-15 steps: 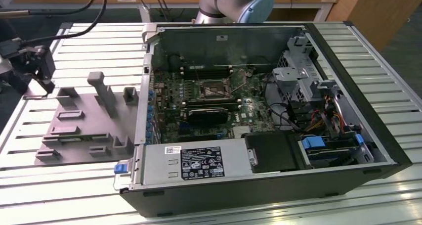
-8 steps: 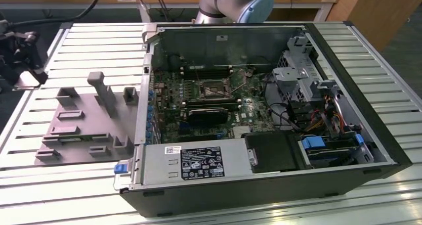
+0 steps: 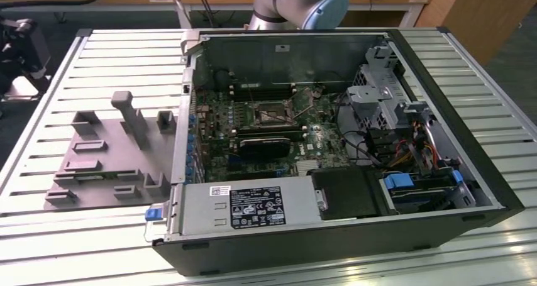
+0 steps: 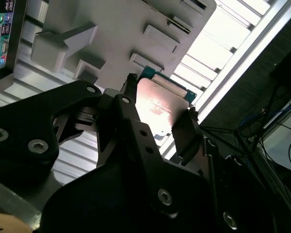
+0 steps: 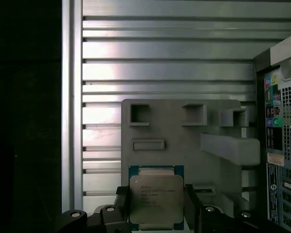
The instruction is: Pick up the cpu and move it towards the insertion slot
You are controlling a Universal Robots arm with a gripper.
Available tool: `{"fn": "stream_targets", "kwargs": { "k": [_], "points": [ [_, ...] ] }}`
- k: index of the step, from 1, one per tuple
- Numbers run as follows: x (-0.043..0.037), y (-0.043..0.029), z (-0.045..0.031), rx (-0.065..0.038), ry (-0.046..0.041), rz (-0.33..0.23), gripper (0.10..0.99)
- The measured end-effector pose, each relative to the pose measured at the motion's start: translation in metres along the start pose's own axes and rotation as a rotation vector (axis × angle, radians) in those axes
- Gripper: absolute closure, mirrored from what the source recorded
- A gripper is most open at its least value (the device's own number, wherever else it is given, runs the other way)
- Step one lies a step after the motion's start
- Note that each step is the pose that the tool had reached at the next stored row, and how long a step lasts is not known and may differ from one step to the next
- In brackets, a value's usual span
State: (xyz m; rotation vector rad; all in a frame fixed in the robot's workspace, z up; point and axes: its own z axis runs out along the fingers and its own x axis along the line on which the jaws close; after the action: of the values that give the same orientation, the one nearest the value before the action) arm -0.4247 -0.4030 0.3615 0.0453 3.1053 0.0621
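On the exterior view's left, at the fixture plate (image 3: 105, 173): holding cpu (image 5: 156, 200) by opposite edges in clamped gripper (image 5: 156, 194). Probably light, stiff, thin, fragile; rim grip only, gently.

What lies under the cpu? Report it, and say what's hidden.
Under the cpu, clamped in the gripper, lies the grey fixture plate, on the slatted table. The plate patch directly beneath is covered by the chip, so any contact is hidden.

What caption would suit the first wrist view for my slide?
The gripper holds the cpu above the grey plate on the slatted table.
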Motion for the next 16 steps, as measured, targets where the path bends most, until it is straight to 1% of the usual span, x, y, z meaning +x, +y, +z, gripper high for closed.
{"fn": "stream_targets", "kwargs": {
  "k": [3,5,11,13,16],
  "points": [
    [-0.0003,0.0004,-0.0092,0.0,0.0,0.0,0.549],
    [-0.0005,0.0006,-0.0137,0.0,0.0001,0.0,0.549],
    [-0.0013,0.0006,-0.0142,0.0,0.0002,0.0,0.549],
    [-0.0052,0.0007,-0.014,0.0,0.0001,0.0,0.549],
    [-0.0151,0.001,-0.0136,0.0,0.0001,0.0,0.549]
  ]
}}
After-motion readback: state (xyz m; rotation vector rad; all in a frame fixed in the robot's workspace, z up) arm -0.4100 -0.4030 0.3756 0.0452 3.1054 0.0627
